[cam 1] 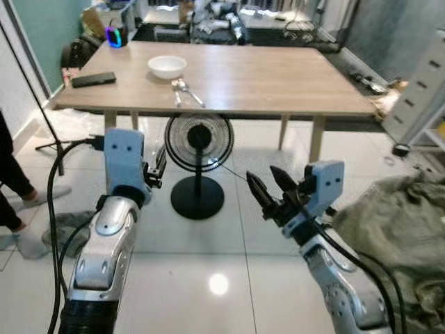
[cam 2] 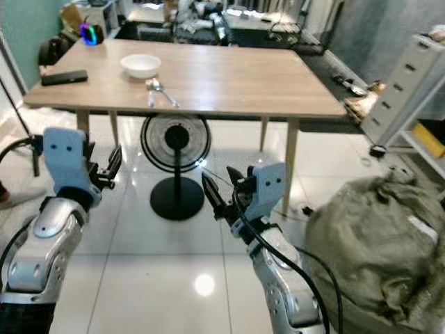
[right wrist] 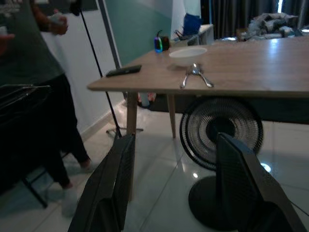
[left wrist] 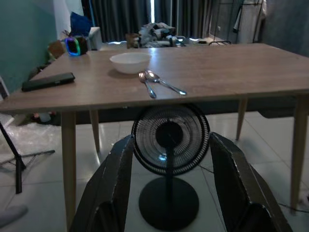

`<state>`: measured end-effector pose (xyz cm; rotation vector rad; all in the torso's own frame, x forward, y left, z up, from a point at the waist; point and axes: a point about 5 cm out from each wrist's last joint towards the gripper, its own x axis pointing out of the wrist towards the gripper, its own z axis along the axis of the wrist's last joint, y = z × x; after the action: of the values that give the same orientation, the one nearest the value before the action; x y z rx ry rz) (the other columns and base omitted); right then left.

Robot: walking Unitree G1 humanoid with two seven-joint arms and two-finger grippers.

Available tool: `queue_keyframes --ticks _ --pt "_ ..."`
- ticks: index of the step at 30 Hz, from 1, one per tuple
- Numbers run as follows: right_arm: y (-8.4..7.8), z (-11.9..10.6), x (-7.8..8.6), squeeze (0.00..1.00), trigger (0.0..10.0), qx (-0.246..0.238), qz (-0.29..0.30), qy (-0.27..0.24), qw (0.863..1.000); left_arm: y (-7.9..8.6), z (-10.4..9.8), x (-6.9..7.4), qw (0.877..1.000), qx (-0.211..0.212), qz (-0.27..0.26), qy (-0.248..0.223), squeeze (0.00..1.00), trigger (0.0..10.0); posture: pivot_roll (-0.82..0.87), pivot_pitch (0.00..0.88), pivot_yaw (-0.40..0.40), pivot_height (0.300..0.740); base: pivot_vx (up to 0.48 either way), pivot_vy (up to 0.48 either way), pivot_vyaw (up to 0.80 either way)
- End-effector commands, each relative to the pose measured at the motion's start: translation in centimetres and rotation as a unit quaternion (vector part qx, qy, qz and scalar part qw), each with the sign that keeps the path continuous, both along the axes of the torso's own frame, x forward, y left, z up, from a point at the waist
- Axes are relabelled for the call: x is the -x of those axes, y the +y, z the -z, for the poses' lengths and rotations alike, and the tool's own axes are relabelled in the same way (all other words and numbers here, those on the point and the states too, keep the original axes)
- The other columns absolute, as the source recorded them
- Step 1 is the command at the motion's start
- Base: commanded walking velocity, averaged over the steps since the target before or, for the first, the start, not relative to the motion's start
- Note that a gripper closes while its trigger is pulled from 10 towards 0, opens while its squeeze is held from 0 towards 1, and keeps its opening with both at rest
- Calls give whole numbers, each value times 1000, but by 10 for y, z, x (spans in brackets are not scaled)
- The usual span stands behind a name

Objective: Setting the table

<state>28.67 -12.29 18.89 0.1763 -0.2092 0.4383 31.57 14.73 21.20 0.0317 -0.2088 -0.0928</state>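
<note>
White bowl (cam 1: pixel 167 66) on wooden bench (cam 1: pixel 278 80), far-left part; fork (cam 1: pixel 176 92) and spoon (cam 1: pixel 188 91) just beside it, nearer the front edge. Left pincer (cam 1: pixel 157 169) and right pincer (cam 1: pixel 267 189) both spread open, empty, before the bench, near a floor fan (cam 1: pixel 198 146).

The head's two eye views look forward and down from well back at the wooden table (cam 1: pixel 278 76) and the floor fan (cam 1: pixel 199 163) under it. Each wrist view sits just above table height, facing the table's near edge between its own black fingers (left wrist: pixel 113 183). All share the white bowl (cam 2: pixel 141 65)
</note>
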Motion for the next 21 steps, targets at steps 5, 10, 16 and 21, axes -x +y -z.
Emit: queue_keyframes --ticks 5,10,16,21 --pt "-7 4 -2 0 10000 -4 20 12 1000 -3 2 0 1000 -4 4 6 0 10000 -32 0 30 740 480 0 0" --pt "-9 4 -3 0 10000 -6 30 12 999 -3 2 0 1000 -3 5 5 0 10000 -31 0 32 740 480 0 0" --pt "-10 4 -4 0 10000 -9 37 11 999 -4 2 0 1000 -3 6 5 0 10000 -28 0 33 740 480 0 0" --pt "-11 3 -4 0 10000 -8 41 10 999 -4 2 0 1000 -4 6 6 0 10000 -27 0 33 740 480 0 0"
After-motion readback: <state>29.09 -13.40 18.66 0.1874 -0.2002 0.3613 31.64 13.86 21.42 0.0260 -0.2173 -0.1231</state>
